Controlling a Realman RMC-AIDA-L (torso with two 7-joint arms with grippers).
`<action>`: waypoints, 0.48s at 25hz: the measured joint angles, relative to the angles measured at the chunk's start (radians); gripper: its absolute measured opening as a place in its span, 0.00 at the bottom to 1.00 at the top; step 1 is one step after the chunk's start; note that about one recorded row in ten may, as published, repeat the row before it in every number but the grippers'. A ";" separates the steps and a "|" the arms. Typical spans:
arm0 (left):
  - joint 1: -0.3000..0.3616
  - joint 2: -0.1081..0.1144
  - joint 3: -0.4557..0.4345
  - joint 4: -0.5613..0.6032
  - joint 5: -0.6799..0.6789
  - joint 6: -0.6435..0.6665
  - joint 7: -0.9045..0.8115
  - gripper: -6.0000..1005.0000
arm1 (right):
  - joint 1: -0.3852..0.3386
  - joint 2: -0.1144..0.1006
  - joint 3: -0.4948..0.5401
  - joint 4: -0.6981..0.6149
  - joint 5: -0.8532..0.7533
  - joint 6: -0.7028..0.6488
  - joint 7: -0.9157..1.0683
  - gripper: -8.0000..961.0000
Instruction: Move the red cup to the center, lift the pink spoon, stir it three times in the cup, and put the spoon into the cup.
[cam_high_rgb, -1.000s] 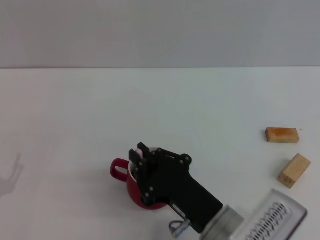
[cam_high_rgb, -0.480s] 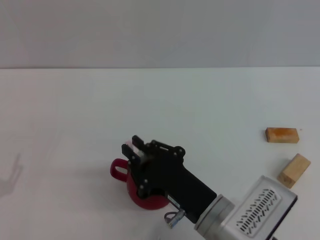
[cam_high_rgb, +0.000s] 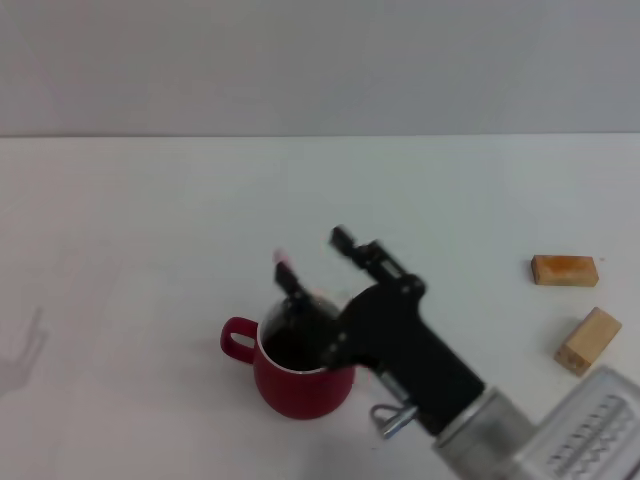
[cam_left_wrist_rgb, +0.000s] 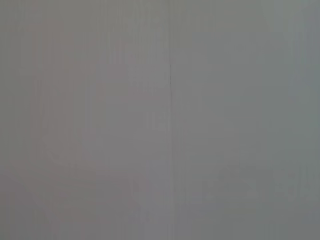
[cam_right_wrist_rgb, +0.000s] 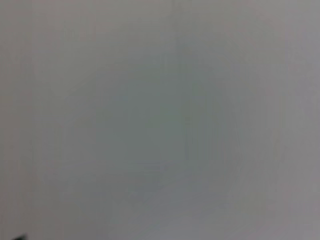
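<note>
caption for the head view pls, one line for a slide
Right gripper, jaws open, above the red cup; pink spoon tip visible at the rim.

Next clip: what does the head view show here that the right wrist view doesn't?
Only the head view shows the scene: the red cup on the white table, the right gripper above its rim with jaws spread, a pink spoon tip by one jaw, and two wooden blocks to the right. Only the right wrist view shows a tiny dark sliver in one corner. Both share a pale, plain backdrop.
</note>
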 joint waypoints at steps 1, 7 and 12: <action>0.000 0.000 0.000 0.000 0.000 -0.001 0.000 0.83 | -0.014 -0.001 0.010 -0.007 0.001 -0.028 -0.001 0.47; 0.000 0.000 0.000 0.000 0.000 -0.006 0.000 0.83 | -0.154 -0.012 0.180 -0.040 0.004 -0.129 -0.002 0.64; -0.005 0.001 0.000 0.000 0.000 -0.010 -0.003 0.83 | -0.242 -0.005 0.232 -0.109 0.038 -0.276 -0.007 0.73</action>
